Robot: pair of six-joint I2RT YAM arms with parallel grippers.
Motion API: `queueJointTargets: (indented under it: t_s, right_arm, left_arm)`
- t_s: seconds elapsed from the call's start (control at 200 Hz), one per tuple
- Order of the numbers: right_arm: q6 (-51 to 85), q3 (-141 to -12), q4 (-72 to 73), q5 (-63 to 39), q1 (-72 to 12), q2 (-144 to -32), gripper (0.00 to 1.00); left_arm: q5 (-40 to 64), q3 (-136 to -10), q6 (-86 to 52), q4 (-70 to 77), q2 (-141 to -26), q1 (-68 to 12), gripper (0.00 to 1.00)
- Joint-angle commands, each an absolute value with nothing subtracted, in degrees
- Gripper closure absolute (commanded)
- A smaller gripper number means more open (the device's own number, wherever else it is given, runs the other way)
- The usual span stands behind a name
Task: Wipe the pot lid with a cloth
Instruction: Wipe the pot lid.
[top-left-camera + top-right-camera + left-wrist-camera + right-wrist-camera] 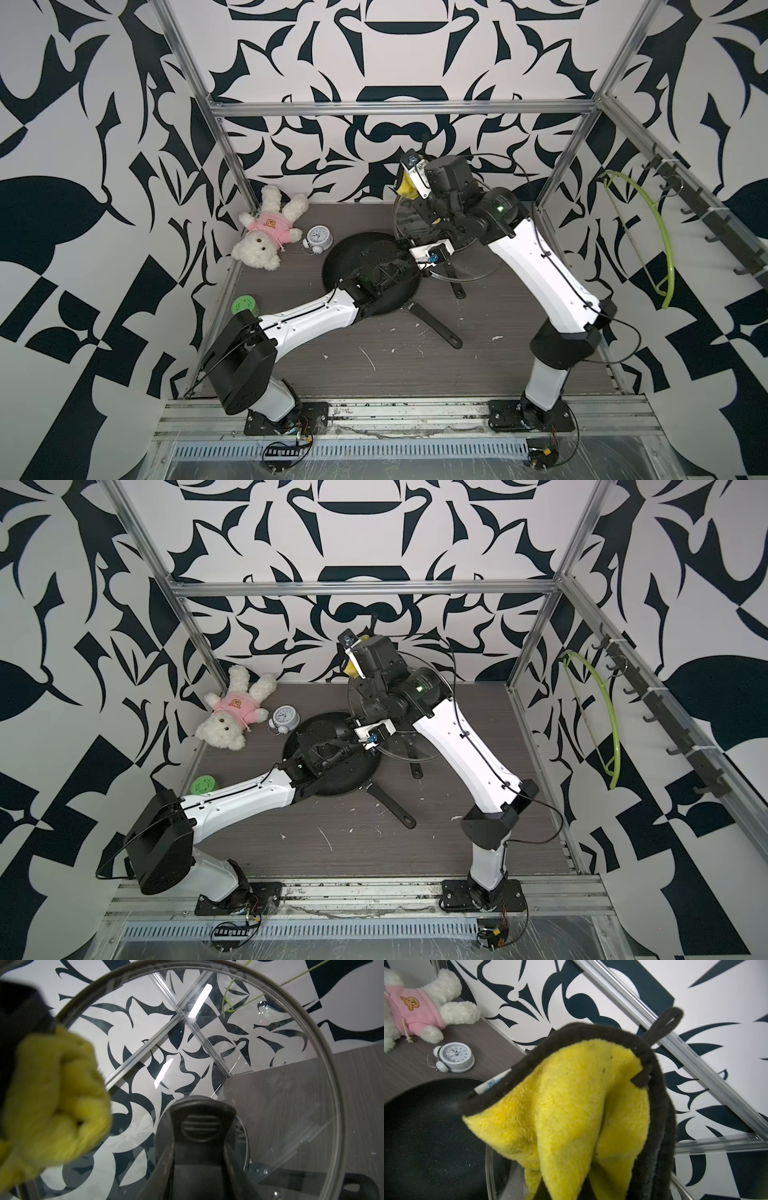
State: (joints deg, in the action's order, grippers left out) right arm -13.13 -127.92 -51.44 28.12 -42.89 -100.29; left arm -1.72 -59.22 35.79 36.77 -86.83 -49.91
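A big round black frying pan (345, 257) sits on the grey table (374, 365). To the left of the pan, toward the back corner, lie a fluffy white teddy bear in a pink top (266, 228) and a small white alarm clock (319, 239). A little round green tub (244, 305) stands well apart from the pan, by the table's side edge. The left arm lies right across the pan and hides a lot of it. A second black handle (457, 286) pokes out just beside the pan.

The round clear glass pot lid with a metal rim (270, 1095) is up in the air, tilted on its edge, just past the pan's rim. The left gripper (403, 246) is clamped on the lid's black knob (199, 1126). The right arm covers much of the lid in both top views.

The fluffy bright-yellow cloth with a dark trim and loop (571, 1105) is bunched up at the lid's rim, on the side far from the pan, and seems to touch it. The right gripper (411, 191) is squeezed tight on the cloth, which hides its fingers in the right wrist view.
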Motion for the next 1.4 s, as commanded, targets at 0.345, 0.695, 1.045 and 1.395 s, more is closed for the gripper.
queueJointTargets:
  t_s: [0.345,0.695,1.045,1.395]
  right_arm:
    - [-3.71,-91.81,-37.83,30.80,-38.97,-73.48,1.00]
    - [-1.90,-83.98,-39.80,28.29,-45.34,-71.48,1.00]
    - [-1.14,-82.96,-36.66,32.44,-46.67,-69.70,1.00]
    - [-3.90,-88.04,-34.01,41.31,-46.00,-66.84,1.00]
  left_arm:
    - [-17.17,-63.05,-16.74,55.97,-84.98,-49.75,1.00]
    - [-17.41,-67.53,-39.12,58.16,-87.84,-49.75,1.00]
    - [-17.05,-68.48,-33.63,57.73,-88.48,-49.67,1.00]
    - [-9.08,-63.81,-12.07,59.92,-87.64,-47.72,1.00]
